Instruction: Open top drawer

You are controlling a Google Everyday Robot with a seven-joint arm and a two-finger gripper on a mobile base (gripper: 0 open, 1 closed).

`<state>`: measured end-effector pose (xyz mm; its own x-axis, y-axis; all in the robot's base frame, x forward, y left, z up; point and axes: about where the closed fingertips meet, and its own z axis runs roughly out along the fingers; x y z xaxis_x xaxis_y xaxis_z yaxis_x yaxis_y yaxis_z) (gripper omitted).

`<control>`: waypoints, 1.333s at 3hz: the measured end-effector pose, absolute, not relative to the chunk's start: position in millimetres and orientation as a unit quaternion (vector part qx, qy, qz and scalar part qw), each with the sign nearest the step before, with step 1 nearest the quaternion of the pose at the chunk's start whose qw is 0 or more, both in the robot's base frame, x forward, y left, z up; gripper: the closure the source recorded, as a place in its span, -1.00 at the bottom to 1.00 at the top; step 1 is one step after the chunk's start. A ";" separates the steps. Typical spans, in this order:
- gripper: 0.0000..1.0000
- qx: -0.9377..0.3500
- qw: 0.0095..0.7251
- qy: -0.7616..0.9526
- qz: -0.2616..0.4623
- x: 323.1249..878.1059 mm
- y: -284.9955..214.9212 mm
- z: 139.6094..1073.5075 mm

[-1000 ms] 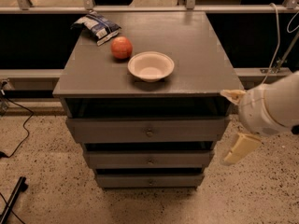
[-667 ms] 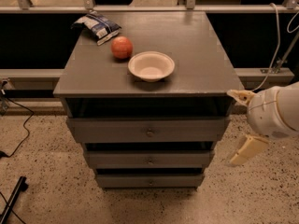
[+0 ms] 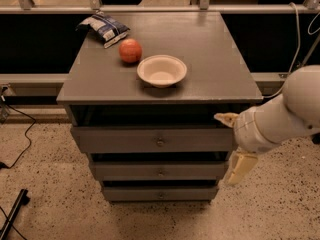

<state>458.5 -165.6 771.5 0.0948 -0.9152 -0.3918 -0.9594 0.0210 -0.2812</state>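
Far to the left of my gripper (image 3: pixel 224 149) and up on the cabinet top (image 3: pixel 215 59), the chip bag (image 3: pixel 104 28), the red apple (image 3: pixel 130 50) and the white bowl (image 3: pixel 161 70) lie just where they lay a moment ago. The top drawer (image 3: pixel 125 140) has not shifted either. Its grey front sits directly left of my gripper, and the round knob (image 3: pixel 160 142) is well apart from my fingers. What has changed is me: my gripper has come left and down, from out beside the cabinet's right edge to the drawer's right end. My two fingers are spread wide, one above the other, with nothing between them. The upper fingertip (image 3: pixel 220 117) reaches the dark gap over the drawer front.

That gap is too dark to show what the drawer holds. I cannot tell whether my upper finger touches the front. My lower finger (image 3: pixel 239 168) is at the right end of the middle drawer below, and my arm runs off the right edge.
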 end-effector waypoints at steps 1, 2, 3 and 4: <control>-1.00 -0.734 0.225 0.638 0.058 472.4 -156.5 708.3; -1.00 -0.750 0.218 0.623 0.054 497.4 -153.9 660.6; -1.00 -0.750 0.240 0.615 0.033 519.0 -153.5 653.2; -1.00 -0.746 0.270 0.608 0.002 534.6 -155.9 667.1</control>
